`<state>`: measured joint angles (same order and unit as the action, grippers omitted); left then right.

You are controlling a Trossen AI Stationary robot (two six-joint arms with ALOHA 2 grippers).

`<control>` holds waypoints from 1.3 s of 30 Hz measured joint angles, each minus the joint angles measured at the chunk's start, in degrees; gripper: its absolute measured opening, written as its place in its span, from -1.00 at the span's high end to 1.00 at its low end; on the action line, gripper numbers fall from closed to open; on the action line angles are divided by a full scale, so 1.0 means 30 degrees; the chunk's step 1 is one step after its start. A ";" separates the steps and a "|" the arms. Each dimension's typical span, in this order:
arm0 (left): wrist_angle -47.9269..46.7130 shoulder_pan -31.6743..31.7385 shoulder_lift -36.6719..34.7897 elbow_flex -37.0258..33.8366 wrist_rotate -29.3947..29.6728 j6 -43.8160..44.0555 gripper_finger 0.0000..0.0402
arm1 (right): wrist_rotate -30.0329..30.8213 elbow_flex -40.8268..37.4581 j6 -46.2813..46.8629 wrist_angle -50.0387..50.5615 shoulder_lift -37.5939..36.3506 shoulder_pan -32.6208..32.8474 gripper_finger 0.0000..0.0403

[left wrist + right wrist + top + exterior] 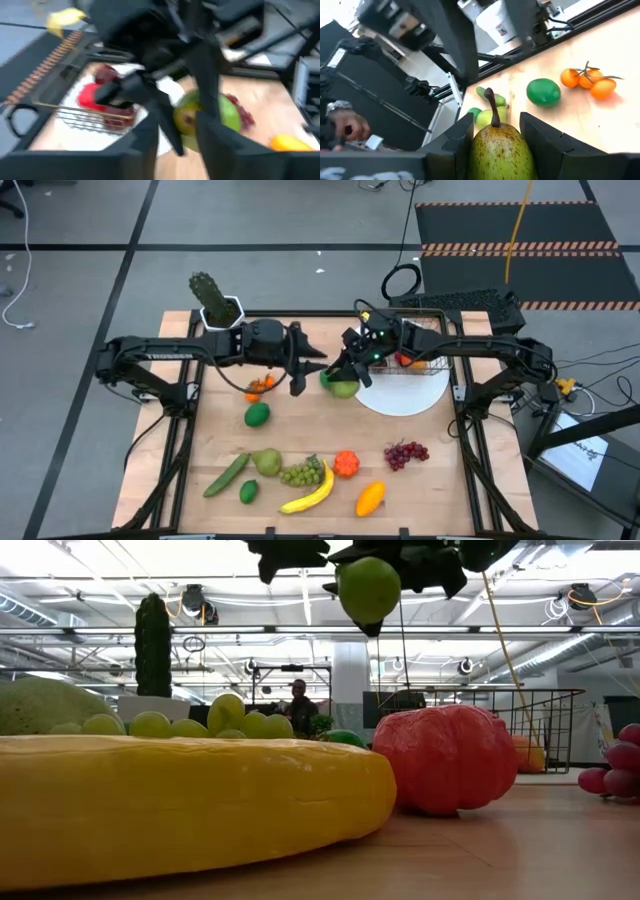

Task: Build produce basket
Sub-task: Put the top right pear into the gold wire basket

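A green speckled fruit (500, 150) with a brown stem hangs above the table's middle, also in the high view (345, 388) and the low view (368, 588). My right gripper (496, 118), reaching in from the right (345, 370), is shut on it. My left gripper (318, 368) faces it from the left, open, its fingers (222, 145) on either side of the fruit's stem end. The wire basket (432, 370) stands on a white plate (400, 402) at the right and holds red produce (92, 95). More produce lies along the near side. My right gripper pinches the green fruit's two flanks (475, 150) between its two fingers. The fingers (547, 145) come nearly level from the table's right. The fruit is lifted clear, its stem (492, 107) pointing on past the fingertips toward the left arm. My left gripper: I cannot tell whether its fingers touch the fruit.
On the table lie a lime (257, 415), small orange fruits (260, 386), a cucumber (227, 475), a pear (266, 462), green grapes (303, 473), a banana (312, 492), a mango (370, 498) and purple grapes (405, 453). A potted cactus (215, 300) stands at the far left.
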<state>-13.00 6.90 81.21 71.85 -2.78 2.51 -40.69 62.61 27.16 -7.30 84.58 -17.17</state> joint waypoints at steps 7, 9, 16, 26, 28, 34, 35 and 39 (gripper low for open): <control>-0.1099 0.0486 -0.1357 -0.0014 0.1456 0.3207 -0.26 | -0.1040 0.0000 -0.0364 0.0242 -0.0015 -0.1054 0.28; -0.1272 0.0721 -0.1587 -0.0007 0.1588 0.4337 -0.33 | -0.1091 0.0000 -0.0372 0.0581 -0.0109 -0.1449 0.28; -0.5709 0.1354 -0.2621 -0.0042 0.1628 0.8103 -0.25 | -0.0276 0.0015 -0.2418 0.3354 -0.1277 -0.3334 0.27; -0.8254 0.0791 -0.2473 -0.0029 0.1093 0.9365 -0.04 | 0.4822 0.0032 -0.5517 1.0188 -0.3240 -0.6677 0.26; -0.8219 0.0692 -0.2441 -0.0029 0.1086 0.9365 -0.02 | 0.6198 0.0029 -0.5831 1.1327 -0.3440 -0.7175 0.25; -0.8202 0.0663 -0.2449 -0.0029 0.1091 0.9438 0.03 | 0.9288 0.0022 -0.6867 1.4212 -0.3657 -0.8162 0.26; -0.8191 0.0663 -0.2449 -0.0029 0.1091 0.9438 0.04 | 0.9878 0.0022 -0.6935 1.4732 -0.3650 -0.8293 0.26; -0.8195 0.0663 -0.2449 -0.0029 0.1091 0.9665 0.04 | 1.2207 0.0022 -0.7003 1.6813 -0.3643 -0.8721 0.24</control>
<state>-37.58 8.88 73.87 71.77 0.49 31.51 -4.07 62.67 6.15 43.13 73.65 -43.33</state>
